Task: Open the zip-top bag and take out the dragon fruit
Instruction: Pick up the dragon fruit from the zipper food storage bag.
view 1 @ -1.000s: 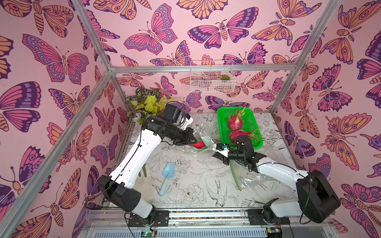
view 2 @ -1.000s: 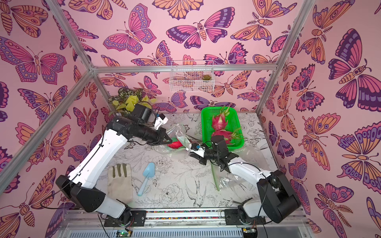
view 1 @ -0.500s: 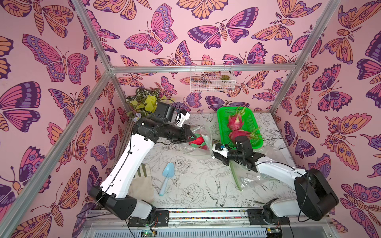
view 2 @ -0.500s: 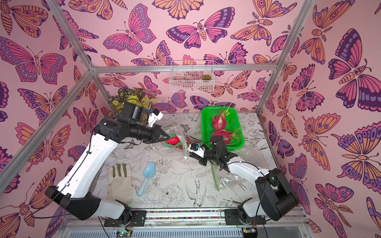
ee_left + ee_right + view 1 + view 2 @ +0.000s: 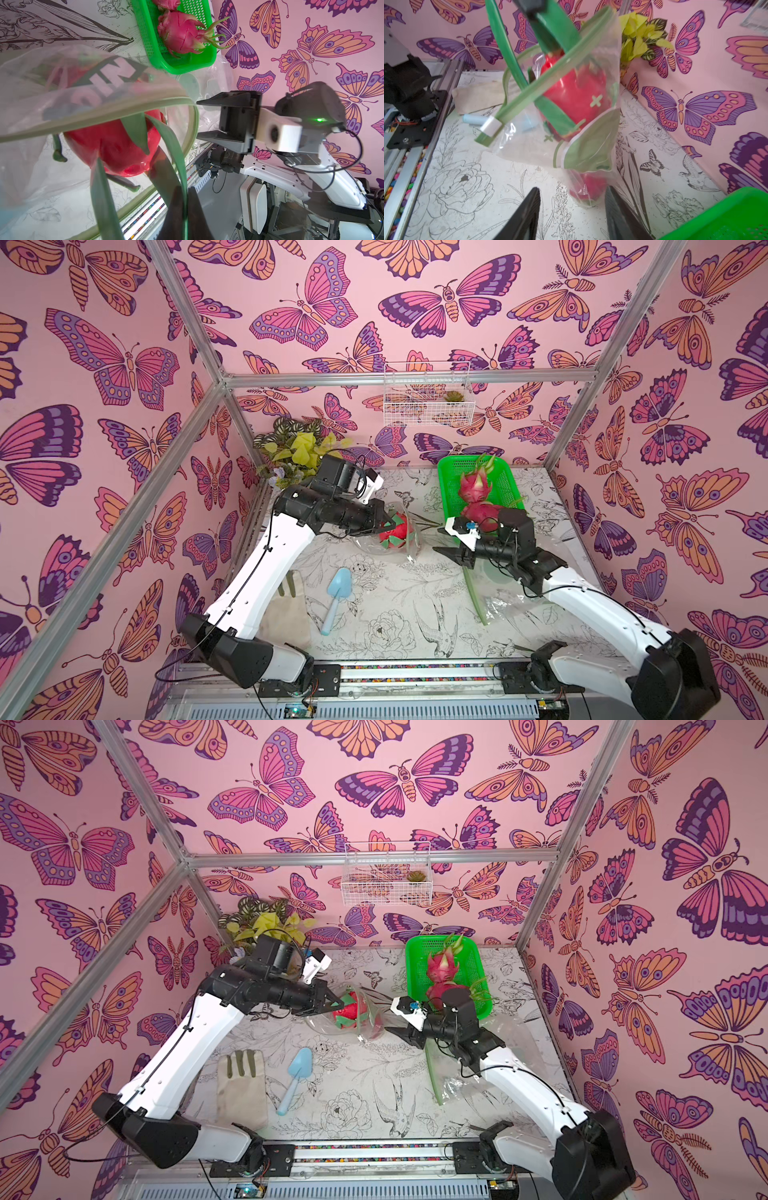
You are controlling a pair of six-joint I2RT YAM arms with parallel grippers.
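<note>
My left tool (image 5: pixel 384 524) pinches a green leaf of the fruit (image 5: pixel 394 531) inside the bag (image 5: pixel 571 133); my right tool (image 5: pixel 199 119) gapes empty just beside it.

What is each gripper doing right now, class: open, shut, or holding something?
Left gripper: shut on a green leaf of the bagged dragon fruit.
Right gripper: open, holding nothing.

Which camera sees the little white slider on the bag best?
The right wrist view: the slider is big and clear at one end of the bag's green zipper. The left wrist view shows the zipper but no slider. In both top views the bag is too small to find it.
</note>
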